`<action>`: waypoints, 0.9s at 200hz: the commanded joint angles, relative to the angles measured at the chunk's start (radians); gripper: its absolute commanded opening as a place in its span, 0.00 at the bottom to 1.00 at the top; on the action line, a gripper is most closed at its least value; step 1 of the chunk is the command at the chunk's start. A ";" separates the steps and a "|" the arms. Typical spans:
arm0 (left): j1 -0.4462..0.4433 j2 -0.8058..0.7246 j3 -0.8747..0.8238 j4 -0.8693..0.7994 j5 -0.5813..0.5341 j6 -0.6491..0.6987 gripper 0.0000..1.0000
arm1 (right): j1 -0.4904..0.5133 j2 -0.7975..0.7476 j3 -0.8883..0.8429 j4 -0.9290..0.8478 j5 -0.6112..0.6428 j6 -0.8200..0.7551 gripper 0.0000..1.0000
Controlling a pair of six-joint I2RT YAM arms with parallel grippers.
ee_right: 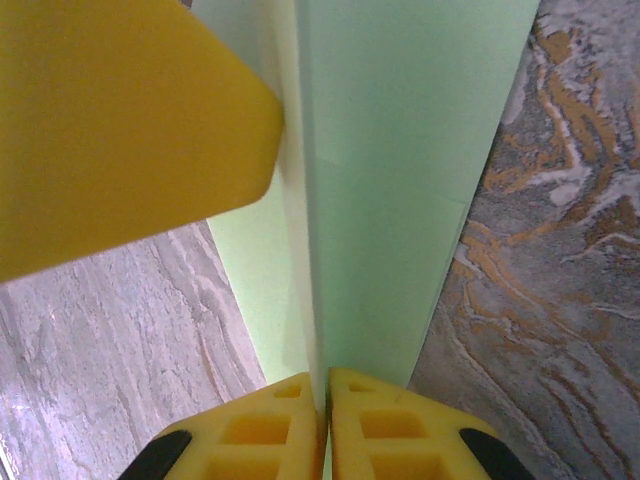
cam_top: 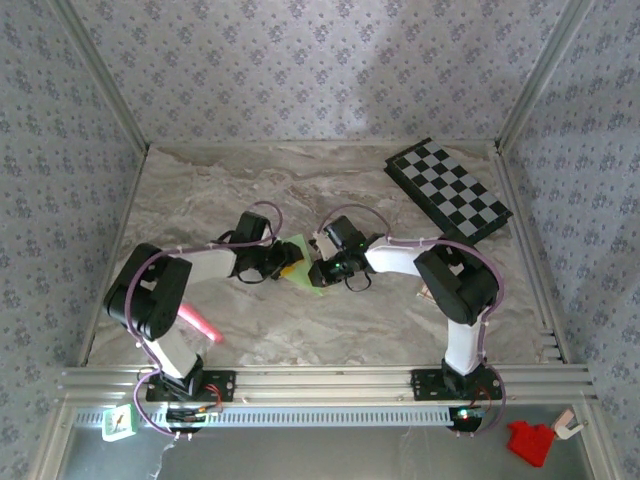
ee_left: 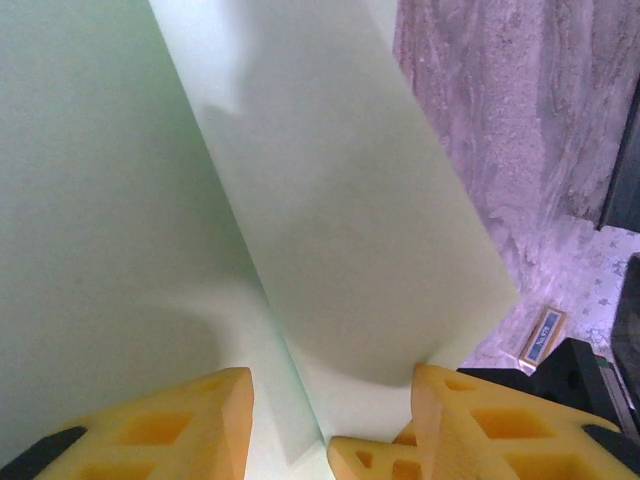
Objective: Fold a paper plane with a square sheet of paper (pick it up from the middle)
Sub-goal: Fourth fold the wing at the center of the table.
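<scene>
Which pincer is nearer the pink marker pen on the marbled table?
Left. The left pincer is beyond and right of the pink marker pen; the right pincer lies further right, across the pale green paper.

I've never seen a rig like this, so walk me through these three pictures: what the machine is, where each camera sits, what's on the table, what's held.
These are two robot arms bolted at the table's near edge, each ending in a two-finger gripper. One picture looks down from above and behind them; the other two come from cameras on the wrists. On the marble table lie a chequered board and a pink marker. Between the arms is a partly folded pale green paper. The right gripper is shut on its folded edge. The left gripper stands open, yellow fingers apart over the paper.
</scene>
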 commanded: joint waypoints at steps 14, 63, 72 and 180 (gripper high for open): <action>-0.009 0.039 0.056 -0.150 -0.040 0.023 0.46 | -0.007 0.017 -0.010 -0.004 -0.018 0.020 0.13; -0.010 0.078 0.090 -0.281 -0.098 0.022 0.46 | -0.010 -0.038 -0.040 0.033 -0.020 0.046 0.18; -0.010 0.083 0.097 -0.302 -0.111 0.023 0.46 | -0.013 -0.056 -0.052 0.048 -0.019 0.055 0.20; -0.029 0.173 0.151 -0.415 -0.158 0.034 0.46 | 0.002 -0.110 -0.119 0.123 0.057 0.128 0.29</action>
